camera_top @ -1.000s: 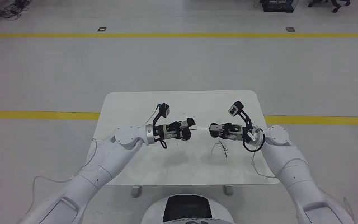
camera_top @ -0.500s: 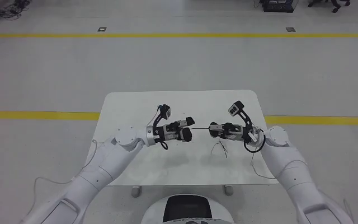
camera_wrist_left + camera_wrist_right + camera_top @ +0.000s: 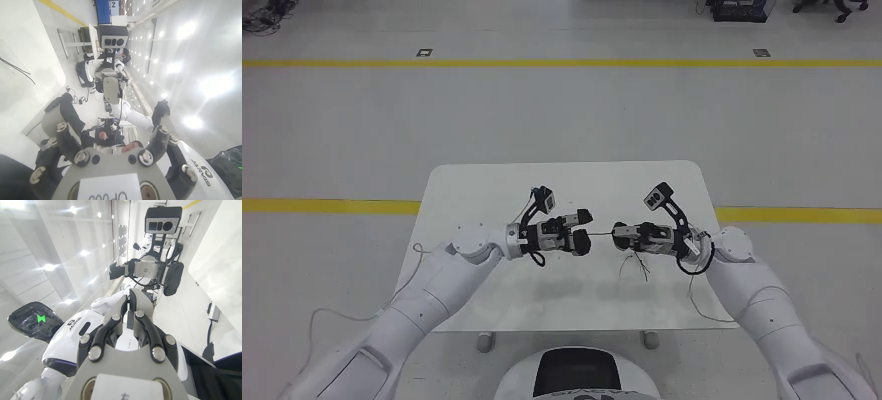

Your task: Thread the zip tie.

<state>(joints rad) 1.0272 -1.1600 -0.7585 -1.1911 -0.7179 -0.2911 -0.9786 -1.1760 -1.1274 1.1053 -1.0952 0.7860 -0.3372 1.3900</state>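
Observation:
A thin black zip tie (image 3: 600, 233) runs level between my two grippers above the middle of the white table (image 3: 472, 190). My right gripper (image 3: 617, 234) (image 3: 130, 292) is shut on one end of it, fingers pressed together. My left gripper (image 3: 584, 229) (image 3: 111, 108) faces it from the other side with its two black-tipped fingers (image 3: 63, 106) spread wide. The tie's free end lies in the gap between those fingers, untouched as far as I can tell. The left wrist view has the right gripper (image 3: 111, 89) straight ahead and close.
Several loose black zip ties (image 3: 637, 265) (image 3: 19, 68) lie on the table just below the right gripper. The table's rounded front edge is near both forearms. Yellow floor lines run behind and beside the table.
The left gripper has moved a little to the right and the right gripper slightly to the left, narrowing the gap between them. Both finger states are unchanged.

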